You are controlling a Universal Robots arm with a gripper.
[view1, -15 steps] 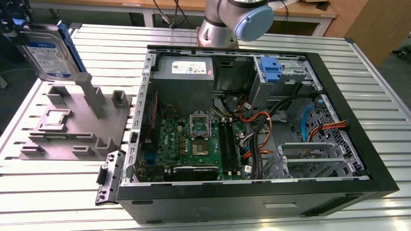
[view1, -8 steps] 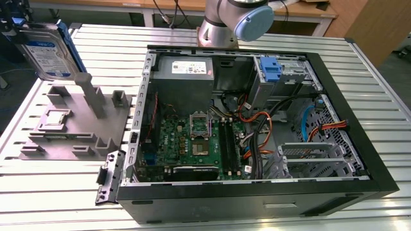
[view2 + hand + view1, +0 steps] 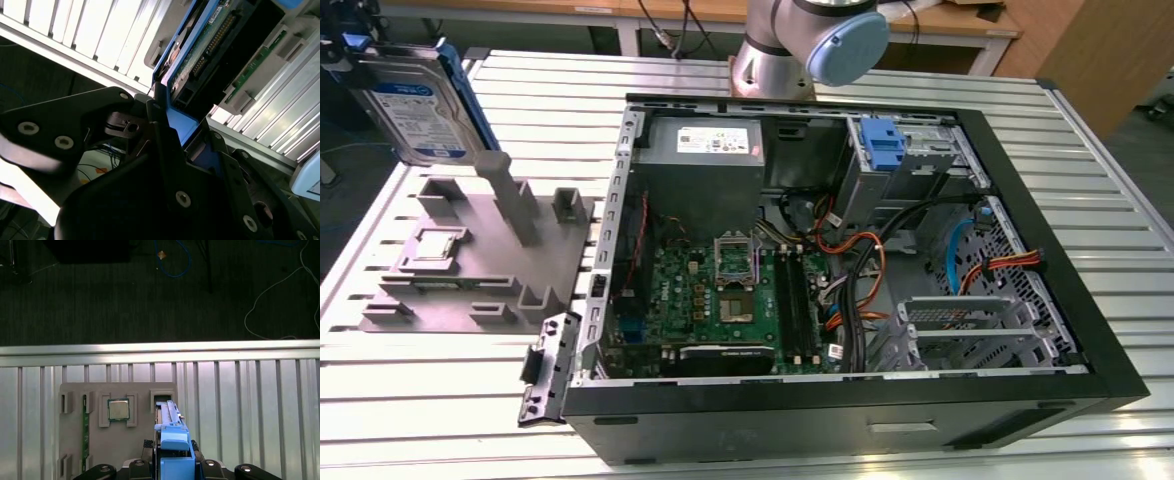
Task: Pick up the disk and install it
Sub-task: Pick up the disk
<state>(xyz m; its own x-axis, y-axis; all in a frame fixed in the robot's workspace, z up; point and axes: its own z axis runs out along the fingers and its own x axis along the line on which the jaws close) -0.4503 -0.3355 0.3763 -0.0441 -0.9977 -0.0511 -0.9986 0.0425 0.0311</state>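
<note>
One open computer case (image 3: 854, 410) takes up the bench (image 3: 1094, 130) from the centre to three o'clock in the exterior view. Its motherboard (image 3: 720, 290) is exposed. Inside the case a grey power supply box (image 3: 707, 140) sits at twelve o'clock, and an upright blue bracket (image 3: 883, 150) stands at one o'clock on the silver drive bay (image 3: 941, 150). Orange and black cables (image 3: 881, 260) run between the board and a silver cage (image 3: 974, 330) at four o'clock. The arm's base (image 3: 801, 45) stands at twelve o'clock, behind the case.

A grey fixture plate (image 3: 480, 250) with posts and pockets lies at nine o'clock, beside the case. In the first wrist view it carries a square processor chip (image 3: 118, 409) and a green memory stick (image 3: 85, 432).

The disk (image 3: 416, 105) hangs at ten o'clock, over the far end of the fixture plate and well apart from the case. It stands on edge and is tilted. It is grey metal with a white-and-blue label, and a blue carrier runs along its sides. The second wrist view shows its green circuit-board side.

The end effector (image 3: 172, 469) is clamped on the disk, with its black fingers (image 3: 165, 145) pressed against the blue carrier.
</note>
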